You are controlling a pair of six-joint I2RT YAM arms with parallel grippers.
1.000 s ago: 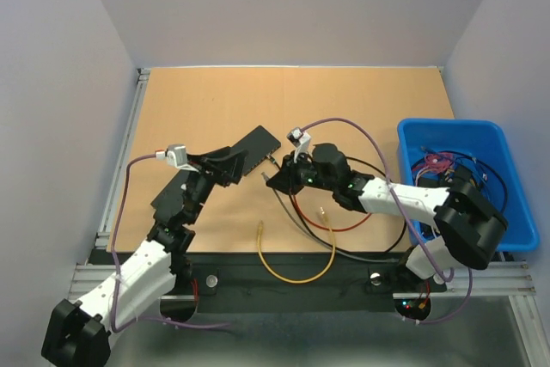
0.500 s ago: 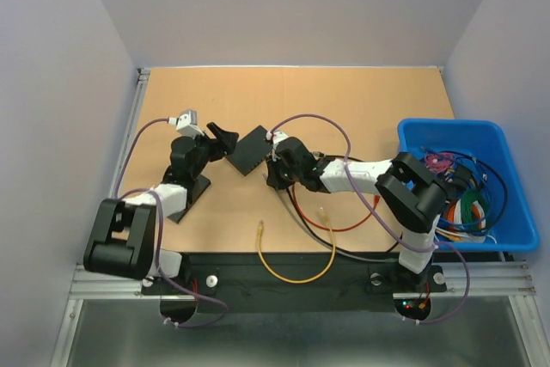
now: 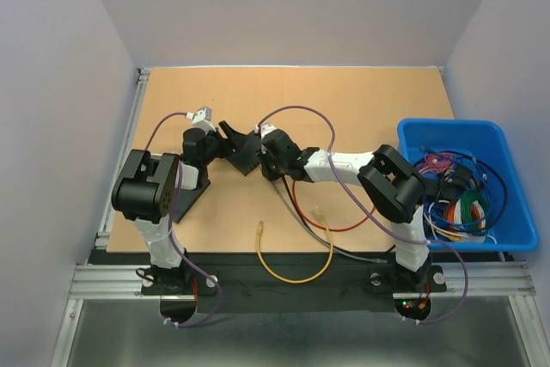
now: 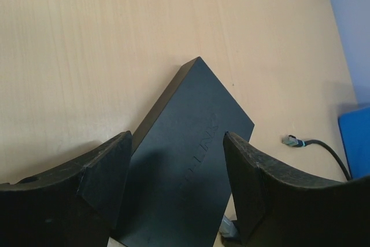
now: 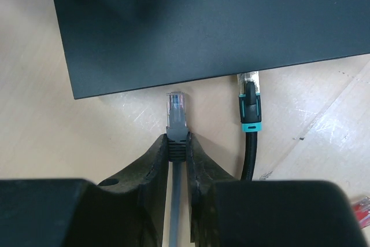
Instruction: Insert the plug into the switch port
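Observation:
The black switch [image 3: 247, 152] lies flat on the table. In the left wrist view the switch [image 4: 191, 160] sits between my left gripper's [image 4: 178, 143] fingers, which are open above it. My right gripper [image 5: 178, 140] is shut on a grey plug [image 5: 177, 111] with a clear tip. It holds the plug just short of the switch's [image 5: 202, 21] port edge, apart from it. A black cable with a teal plug [image 5: 250, 108] sits in a port just to its right. In the top view my left gripper [image 3: 230, 139] and right gripper [image 3: 268, 161] flank the switch.
A blue bin [image 3: 507, 212] of coloured cables stands at the right. A yellow cable [image 3: 292, 277], a red cable [image 3: 335, 225] and a black cable loop over the near table. A loose teal-tipped plug [image 4: 291, 141] lies beyond the switch.
Both arms have folded in toward the table's middle. The switch has shifted a little left. My right gripper has come down with the plug.

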